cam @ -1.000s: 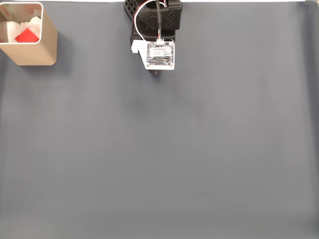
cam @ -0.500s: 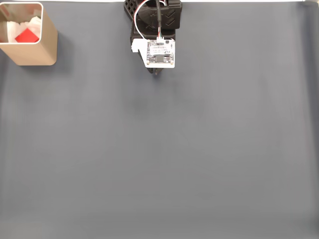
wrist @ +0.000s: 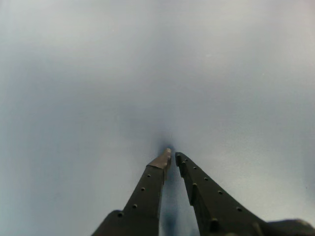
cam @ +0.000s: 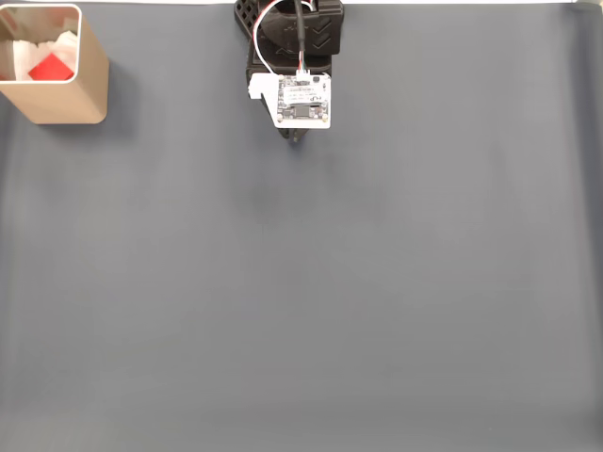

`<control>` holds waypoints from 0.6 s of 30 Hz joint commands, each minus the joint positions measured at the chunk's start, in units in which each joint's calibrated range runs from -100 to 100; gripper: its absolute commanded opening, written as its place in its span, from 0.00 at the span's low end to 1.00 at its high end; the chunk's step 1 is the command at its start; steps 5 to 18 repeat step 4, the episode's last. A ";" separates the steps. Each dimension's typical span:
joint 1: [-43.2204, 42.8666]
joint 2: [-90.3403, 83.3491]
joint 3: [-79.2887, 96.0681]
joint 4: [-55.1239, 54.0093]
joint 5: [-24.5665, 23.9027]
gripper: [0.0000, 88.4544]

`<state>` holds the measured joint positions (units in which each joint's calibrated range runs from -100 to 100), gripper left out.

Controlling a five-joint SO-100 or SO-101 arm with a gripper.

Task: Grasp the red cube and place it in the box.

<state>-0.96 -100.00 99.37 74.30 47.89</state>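
Note:
The red cube point(cam: 51, 68) lies inside the tan box point(cam: 58, 98) at the top left of the fixed view, resting on white lining. My arm is folded near the top centre, and my gripper point(cam: 297, 137) peeks out below the white circuit board, far to the right of the box. In the wrist view my gripper point(wrist: 173, 156) is shut, its two dark fingers meeting at the tips with nothing between them, just above the grey mat.
A grey mat point(cam: 311, 282) covers the whole table. The white circuit board point(cam: 302, 101) on the wrist and its red and white wires sit over the arm base at the top edge.
The wrist board has shifted slightly upward, toward the arm base, compared with a second ago. The cube and box have not moved.

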 commanded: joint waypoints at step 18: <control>-0.10 0.09 0.45 1.35 0.20 0.00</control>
